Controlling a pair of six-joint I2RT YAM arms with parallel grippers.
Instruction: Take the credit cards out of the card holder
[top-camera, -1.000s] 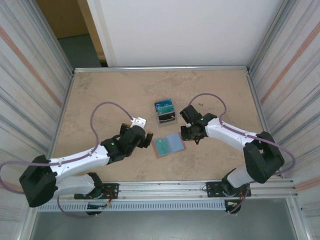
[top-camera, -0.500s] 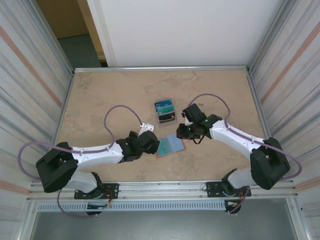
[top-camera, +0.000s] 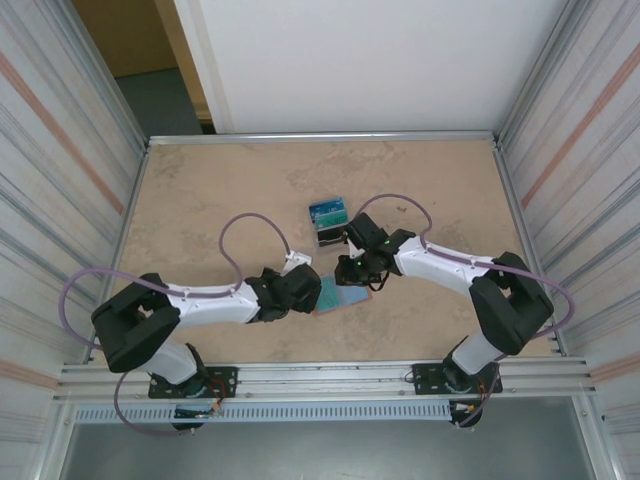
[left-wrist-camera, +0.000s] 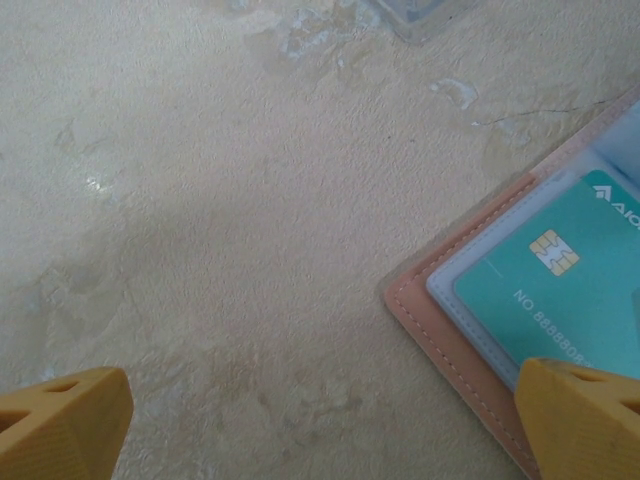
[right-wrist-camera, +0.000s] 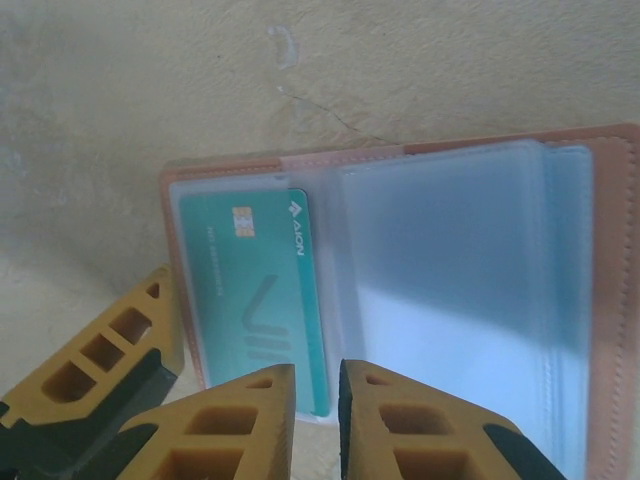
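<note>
You have the card holder (top-camera: 346, 294) lying open and flat on the counter (top-camera: 200, 200), low in the middle of the top view, with a tool at each side of it.

Your left tool (top-camera: 310, 291) stands wide with nothing between its fingers. In its wrist view one yellow fingertip (left-wrist-camera: 62, 425) hangs over bare counter at lower left, and the other covers the holder's stitched brown edge at lower right.

Your right tool (right-wrist-camera: 317, 400) is narrow, with only a thin slit between its fingers at the bottom of its wrist view. The slit sits right at the lower edge of the teal credit card (right-wrist-camera: 255, 300), which lies in the left clear sleeve. The tool does not pinch that card. The right-hand sleeves look pale blue, and whether they hold cards cannot be told.

Just above the holder in the top view is a small clear stand (top-camera: 333, 236) carrying a blue card (top-camera: 327, 211). The right tool is close beside the stand's lower right corner, so room there is tight. Open counter lies across the upper left and upper right, out to the metal rim (top-camera: 320, 137).
</note>
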